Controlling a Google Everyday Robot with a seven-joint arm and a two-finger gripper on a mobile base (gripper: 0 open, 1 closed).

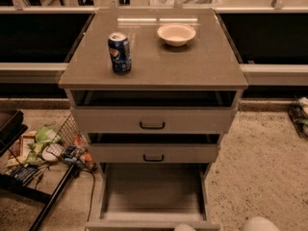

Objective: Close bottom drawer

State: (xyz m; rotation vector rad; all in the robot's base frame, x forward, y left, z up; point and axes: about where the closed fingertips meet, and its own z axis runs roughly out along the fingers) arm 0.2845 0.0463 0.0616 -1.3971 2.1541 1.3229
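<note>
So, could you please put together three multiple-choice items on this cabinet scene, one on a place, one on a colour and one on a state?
1. Where does the can stand?
A. On the floor.
B. On the cabinet top, left of the bowl.
C. Inside a drawer.

2. What colour is the can?
A. Red.
B. Green.
C. Blue.

3. How is the bottom drawer?
A. Pulled far out, tray empty.
B. Shut flush.
C. Full of cans.

Answers:
1 B: the can stands on the cabinet top, with the bowl to its right.
2 C: its side is blue.
3 A: the tray shows bare and far out. The arm shows only at the picture's bottom edge, by that drawer's front.
</note>
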